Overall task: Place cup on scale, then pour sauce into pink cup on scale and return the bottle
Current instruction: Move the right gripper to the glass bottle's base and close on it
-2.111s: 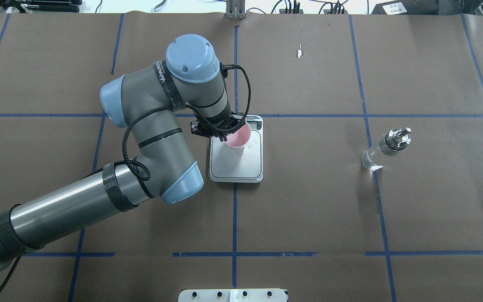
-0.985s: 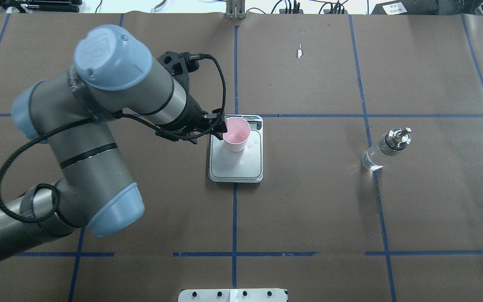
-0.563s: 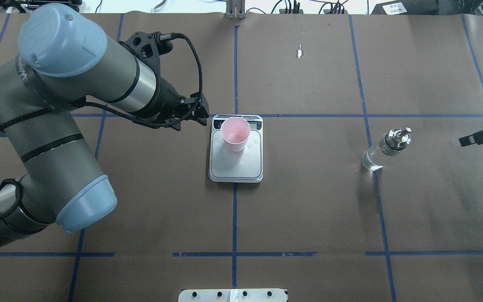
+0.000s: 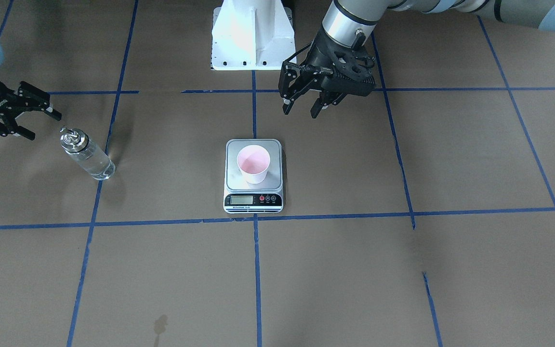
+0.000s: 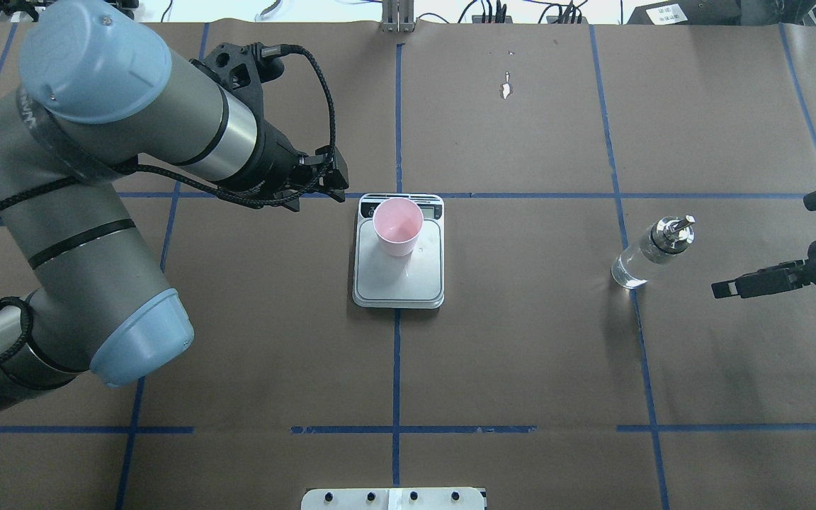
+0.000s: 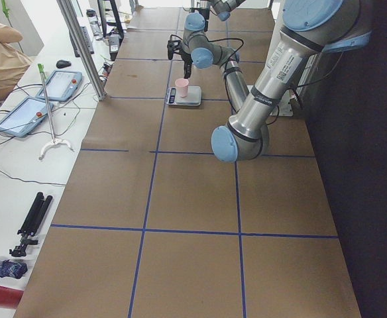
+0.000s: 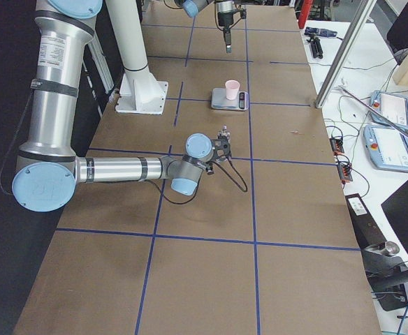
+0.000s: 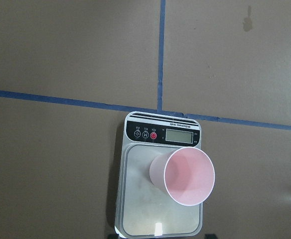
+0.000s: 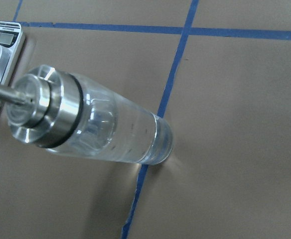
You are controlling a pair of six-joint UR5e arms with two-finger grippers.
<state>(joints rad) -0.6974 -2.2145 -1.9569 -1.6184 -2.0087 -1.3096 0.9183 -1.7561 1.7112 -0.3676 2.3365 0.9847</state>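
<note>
The pink cup (image 4: 253, 163) stands upright and empty on the silver scale (image 4: 231, 180), near its display end. It also shows in the overhead view (image 5: 397, 225) and in the left wrist view (image 8: 188, 175). My left gripper (image 4: 300, 113) is open and empty, raised beside the scale on the robot's side, clear of the cup. The clear glass bottle (image 4: 87, 156) with a silver spout stands alone on the table, with clear sauce inside. It fills the right wrist view (image 9: 105, 127). My right gripper (image 4: 45, 127) is open and empty, close beside the bottle's cap, not touching.
Brown paper with blue tape lines (image 5: 395, 368) covers the table. The white robot base plate (image 4: 251, 38) stands on the robot's side of the scale. A side bench with tablets (image 6: 28, 112) and an operator lies beyond the table's far edge.
My left gripper let go of the cup on the scale and drew back to the left and up. My right gripper came in from the right edge toward the bottle.
</note>
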